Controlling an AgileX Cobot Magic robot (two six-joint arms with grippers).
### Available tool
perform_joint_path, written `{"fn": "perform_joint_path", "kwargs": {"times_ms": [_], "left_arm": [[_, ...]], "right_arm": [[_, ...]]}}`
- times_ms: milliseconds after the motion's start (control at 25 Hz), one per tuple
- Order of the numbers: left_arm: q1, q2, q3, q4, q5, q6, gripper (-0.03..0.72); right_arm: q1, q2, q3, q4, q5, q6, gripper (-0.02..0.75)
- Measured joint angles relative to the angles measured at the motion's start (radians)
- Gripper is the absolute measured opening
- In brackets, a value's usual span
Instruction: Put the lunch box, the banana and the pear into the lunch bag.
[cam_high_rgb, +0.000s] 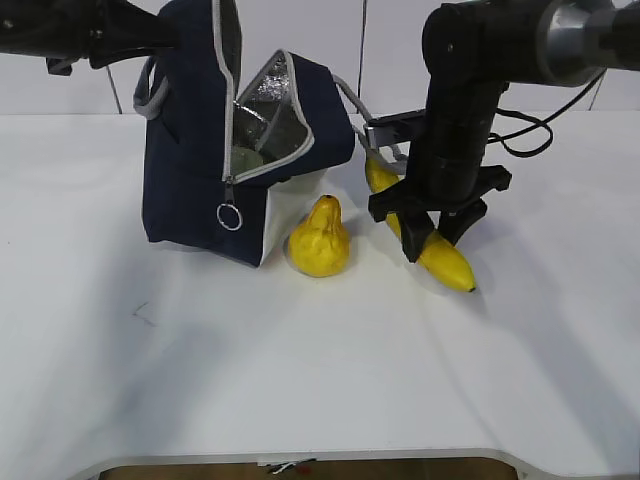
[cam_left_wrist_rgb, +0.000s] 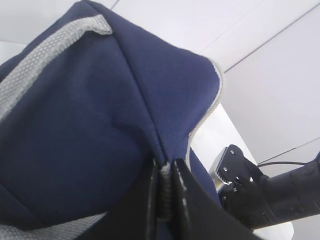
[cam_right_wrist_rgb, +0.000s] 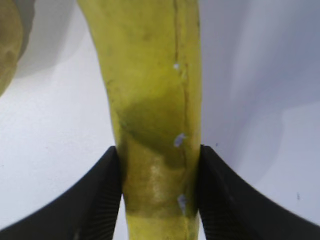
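The right gripper (cam_right_wrist_rgb: 160, 200) is clamped on the banana (cam_high_rgb: 445, 262), 1 finger pressed flat against each side. The banana is held just above the white table (cam_high_rgb: 300, 380), right of the pear (cam_high_rgb: 320, 240), with a clear gap between them. The pear stands upright, just beside the lunch bag's (cam_high_rgb: 195, 170) white corner panel. The left gripper (cam_left_wrist_rgb: 164, 200) is pinched closed on the bag's top fabric, holding it up so the zipped flap hangs open and the silvery lining shows. A pale green shape sits inside the opening, possibly the lunch box (cam_high_rgb: 247, 160). Wide bare tabletop stretches toward the near edge.
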Motion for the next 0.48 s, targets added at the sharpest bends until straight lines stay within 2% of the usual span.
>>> {"fn": "perform_joint_path", "kwargs": {"times_ms": [480], "left_arm": [[0.000, 0.000, 0.000, -0.019, -0.013, 0.010, 0.018]], "right_arm": [[0.000, -0.044, 0.024, 0.065, 0.000, 0.000, 0.364]]}}
